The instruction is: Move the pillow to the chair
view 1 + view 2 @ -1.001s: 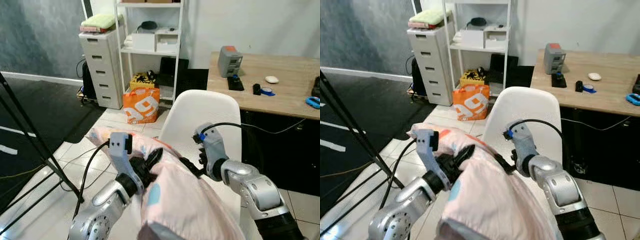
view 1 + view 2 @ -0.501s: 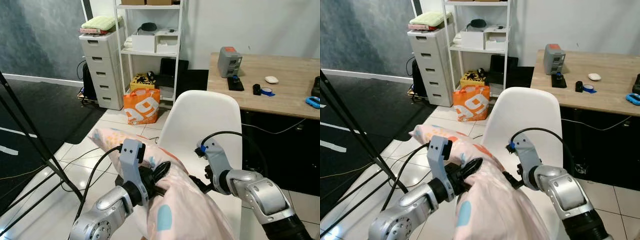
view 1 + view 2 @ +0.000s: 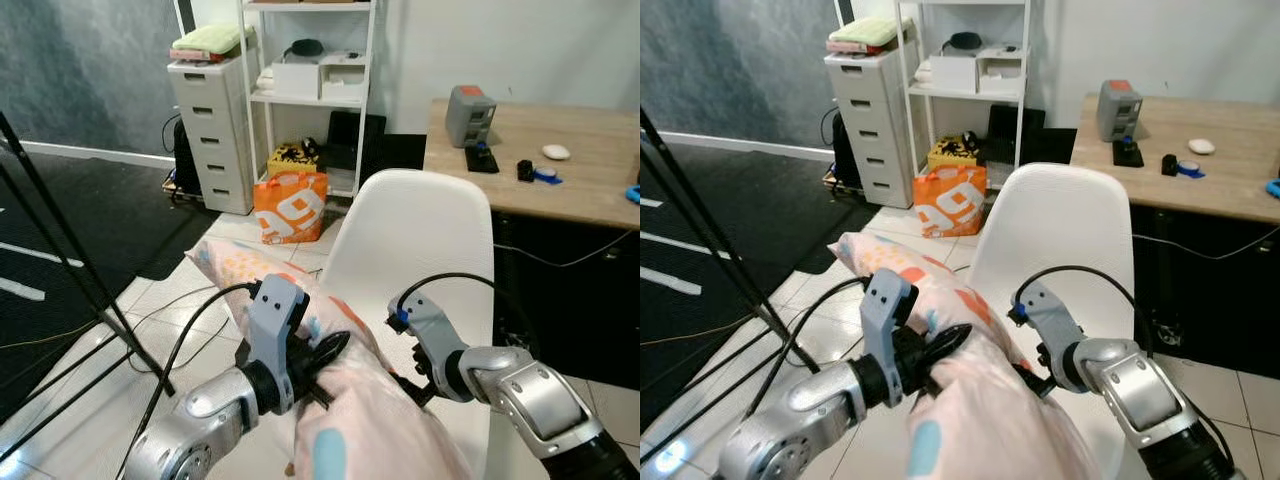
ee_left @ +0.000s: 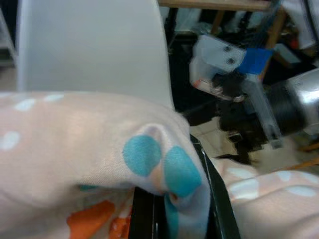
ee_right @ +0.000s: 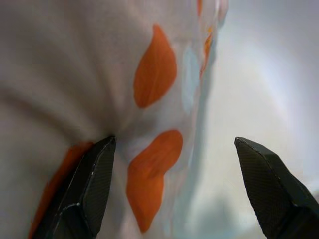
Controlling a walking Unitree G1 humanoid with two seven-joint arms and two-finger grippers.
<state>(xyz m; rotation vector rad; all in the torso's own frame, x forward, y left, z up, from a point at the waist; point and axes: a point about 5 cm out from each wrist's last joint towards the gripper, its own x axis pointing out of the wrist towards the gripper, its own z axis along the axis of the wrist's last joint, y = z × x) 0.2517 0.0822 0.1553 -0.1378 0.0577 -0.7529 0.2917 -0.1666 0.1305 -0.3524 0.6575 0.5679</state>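
Observation:
A pink pillow point(image 3: 345, 405) with orange and teal spots hangs between my two arms, low in front of the white chair point(image 3: 420, 230). My left gripper point(image 3: 325, 355) is shut on a fold of the pillow point(image 4: 75, 124); the fabric is pinched between its black fingers point(image 4: 217, 199). My right gripper point(image 3: 405, 385) rests against the pillow's right side, over the chair seat. In the right wrist view its fingers point(image 5: 89, 184) stand wide apart, open, with the pillow point(image 5: 99, 64) bulging by one fingertip and the pale chair seat point(image 5: 264, 74) beyond.
A wooden desk point(image 3: 540, 185) with a grey device point(image 3: 468, 100) stands behind the chair on the right. At the back are a white shelf unit point(image 3: 310, 80), a drawer cabinet point(image 3: 215, 130) and an orange bag point(image 3: 290, 205). Black tripod legs point(image 3: 60, 250) and cables cross the floor on the left.
The pillow and both arms have sunk lower, towards the chair seat. The camera has come slightly closer to the chair.

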